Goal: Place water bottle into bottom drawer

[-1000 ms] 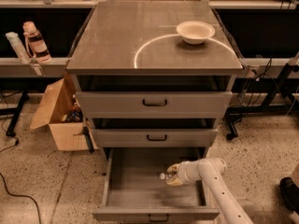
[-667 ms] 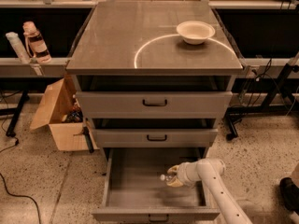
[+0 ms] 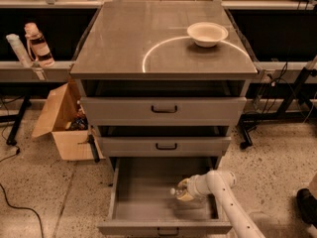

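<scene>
The bottom drawer [image 3: 148,202] stands pulled open, its plain grey inside showing. My gripper [image 3: 184,191] reaches into it from the right, low over the drawer floor at the right side. It is wrapped around the water bottle [image 3: 178,191], whose white cap end pokes out to the left. Most of the bottle is hidden by the gripper.
A white bowl [image 3: 207,33] sits on the cabinet top at the back right. The two upper drawers [image 3: 163,110] are slightly open. A cardboard box [image 3: 62,123] stands on the floor to the left. A pink-capped bottle [image 3: 38,44] stands on the left shelf. A dark shoe [image 3: 307,205] is at right.
</scene>
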